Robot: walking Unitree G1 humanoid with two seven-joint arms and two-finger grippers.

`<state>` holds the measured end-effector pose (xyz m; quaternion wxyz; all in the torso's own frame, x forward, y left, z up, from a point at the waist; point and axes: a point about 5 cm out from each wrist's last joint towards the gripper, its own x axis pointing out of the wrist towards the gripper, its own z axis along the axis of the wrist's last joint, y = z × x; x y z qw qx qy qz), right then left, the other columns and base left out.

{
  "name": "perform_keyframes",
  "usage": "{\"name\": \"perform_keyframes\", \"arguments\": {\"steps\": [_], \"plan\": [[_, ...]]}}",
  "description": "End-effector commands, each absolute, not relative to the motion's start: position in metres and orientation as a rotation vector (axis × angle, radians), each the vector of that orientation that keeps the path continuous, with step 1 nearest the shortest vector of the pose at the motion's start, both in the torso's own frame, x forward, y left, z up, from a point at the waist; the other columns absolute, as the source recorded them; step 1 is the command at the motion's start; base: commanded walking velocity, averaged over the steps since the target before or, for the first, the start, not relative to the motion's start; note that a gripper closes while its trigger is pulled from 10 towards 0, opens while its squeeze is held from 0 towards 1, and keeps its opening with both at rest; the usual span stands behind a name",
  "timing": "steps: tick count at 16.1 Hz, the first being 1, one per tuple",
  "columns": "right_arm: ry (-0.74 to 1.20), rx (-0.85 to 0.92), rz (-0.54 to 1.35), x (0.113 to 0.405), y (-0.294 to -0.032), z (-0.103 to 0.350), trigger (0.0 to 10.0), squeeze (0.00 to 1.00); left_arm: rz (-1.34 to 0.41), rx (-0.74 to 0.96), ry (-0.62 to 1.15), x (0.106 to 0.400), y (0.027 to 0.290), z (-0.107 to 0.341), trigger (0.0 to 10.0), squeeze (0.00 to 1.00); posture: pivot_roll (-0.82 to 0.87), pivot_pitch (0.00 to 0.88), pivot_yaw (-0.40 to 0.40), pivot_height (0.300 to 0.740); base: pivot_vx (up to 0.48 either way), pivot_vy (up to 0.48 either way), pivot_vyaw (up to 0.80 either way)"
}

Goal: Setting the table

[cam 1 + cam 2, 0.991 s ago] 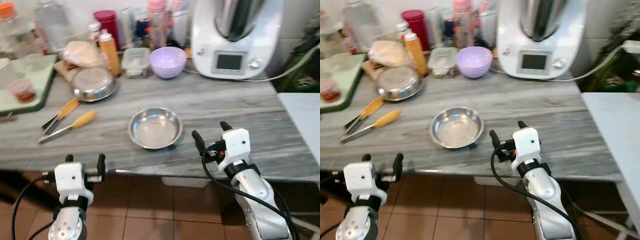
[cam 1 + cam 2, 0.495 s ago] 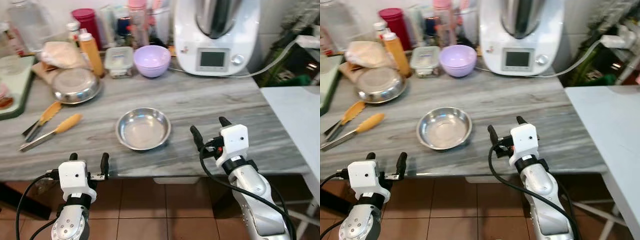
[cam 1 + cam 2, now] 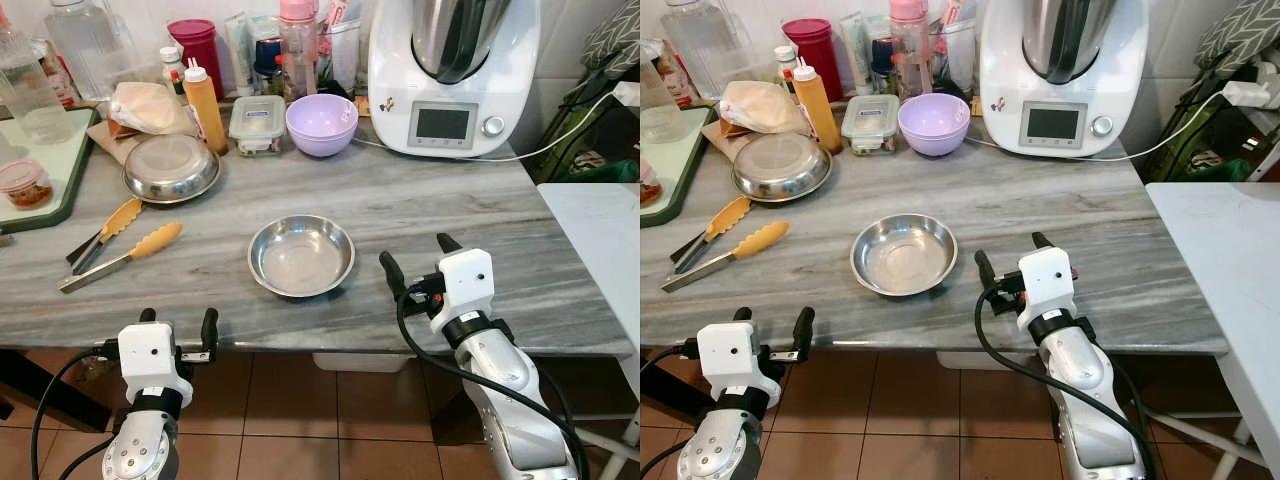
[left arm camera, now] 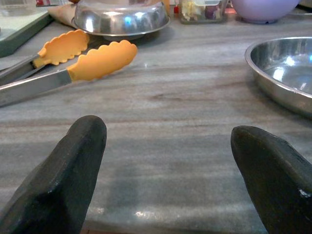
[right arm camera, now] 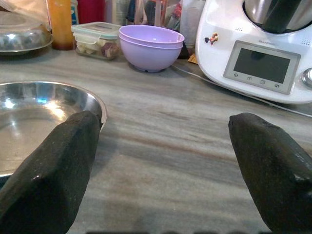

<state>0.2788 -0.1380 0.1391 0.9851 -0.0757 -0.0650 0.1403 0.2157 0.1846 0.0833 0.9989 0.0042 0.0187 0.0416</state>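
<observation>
Landmark: steel bowl [image 3: 301, 256], empty, upright near the front middle of the grey counter [image 3: 420, 205].
Right gripper [image 3: 415, 268]: just beside the bowl on its right, over the counter's front edge, fingers spread wide, holding nothing.
Left gripper [image 3: 176, 325]: in front of the bowl and to its left, at the counter's front edge, fingers spread wide, holding nothing.
Nearer arm: the right one, by judgement; the bowl lies to its left and slightly ahead, close to one finger.
Long axis: the bowl is round, so no side is favoured; the tongs [image 3: 122, 246], left of the bowl, lie slantwise with their yellow tips toward it.
Second steel bowl [image 3: 171, 167]: behind and left of the landmark, well apart.
Purple bowl [image 3: 321, 123]: behind the landmark, beside a lidded food box [image 3: 257, 121].
Kitchen machine [image 3: 448, 75]: behind and right of the landmark.
Right wrist view: bowl rim [image 5: 92, 100] almost at one fingertip.
Left wrist view: tongs ahead, bowl rim off to one side.
Stage: nothing picked up yet, by judgement.
</observation>
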Motion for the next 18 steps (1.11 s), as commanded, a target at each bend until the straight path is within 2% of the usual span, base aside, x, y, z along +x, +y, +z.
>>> {"name": "perform_keyframes", "arguments": {"steps": [1, 18], "plan": [[-0.141, -0.150, 0.286, 0.2798, -0.1346, 0.1400, 10.0, 0.00, 0.070, 0.017, 0.055, 0.2149, 0.1853, 0.0817, 10.0, 0.00, -0.07, 0.104, 0.051, 0.740, -0.285, 0.000, 0.00], [-0.146, -0.148, 0.276, 0.2880, -0.1325, 0.1424, 10.0, 0.00, 0.062, 0.018, 0.066, 0.2153, 0.1844, 0.0813, 10.0, 0.00, -0.06, 0.101, 0.046, 0.740, -0.332, 0.000, 0.00]]}}
